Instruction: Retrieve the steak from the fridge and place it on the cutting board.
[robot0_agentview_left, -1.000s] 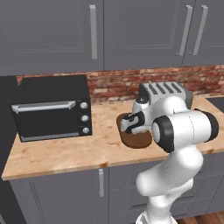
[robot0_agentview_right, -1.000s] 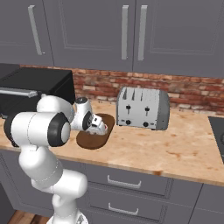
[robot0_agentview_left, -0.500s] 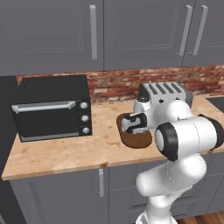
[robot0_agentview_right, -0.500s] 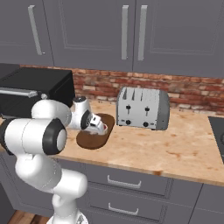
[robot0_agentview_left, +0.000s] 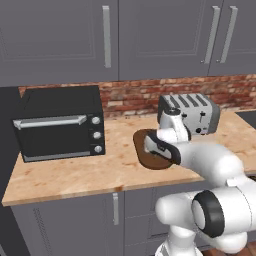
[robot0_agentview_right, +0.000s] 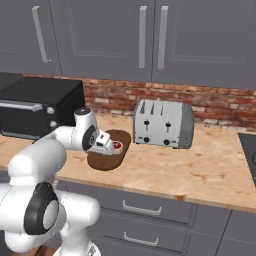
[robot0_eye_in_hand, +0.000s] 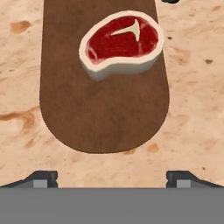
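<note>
A: Steak (robot0_eye_in_hand: 120, 43) status?
B: One piece, lying flat on the cutting board (robot0_eye_in_hand: 104, 113). Red face, pale fat rim, white bone mark. Board is dark brown wood grain, oblong with a rounded end.

A: Gripper (robot0_eye_in_hand: 111, 178)?
B: Fingers spread wide, released, nothing between them. It hangs over the board's rounded end, apart from the steak.

A: Surroundings? Any writing?
B: No readable labels. Speckled tan counter (robot0_agentview_right: 210, 170). One silver four-slot toaster (robot0_agentview_right: 163, 123) right of the board, one black oven (robot0_agentview_left: 59, 122) left, brick backsplash (robot0_agentview_left: 130, 97) behind.
</note>
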